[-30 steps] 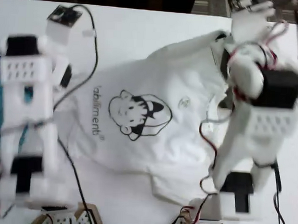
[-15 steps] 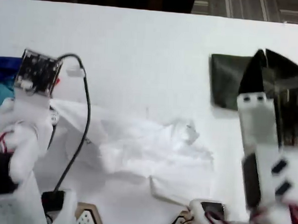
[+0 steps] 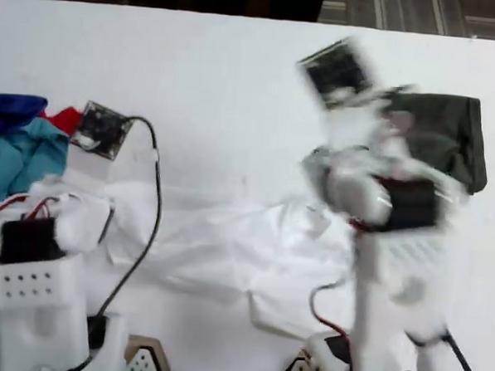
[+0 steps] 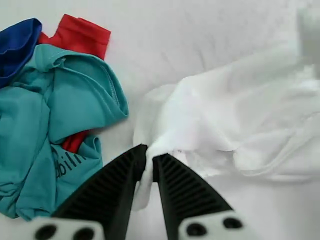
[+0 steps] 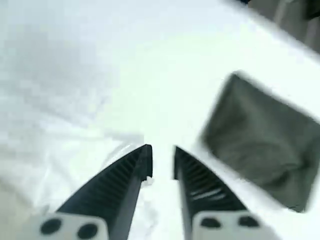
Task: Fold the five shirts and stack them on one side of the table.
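Bright, diffuse light from above in all views; white table (image 3: 220,76) & white shirt (image 3: 228,243) wash out close to one tone, folds showing as faint grey, w/ soft shadows under shirt hem & along teal shirt (image 4: 60,115) edge.

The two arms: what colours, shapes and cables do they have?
Left arm and right arm are white plastic with black motor blocks. A black cable loops by the left; red wires cross the right. Left gripper and right gripper have black ribbed fingers.
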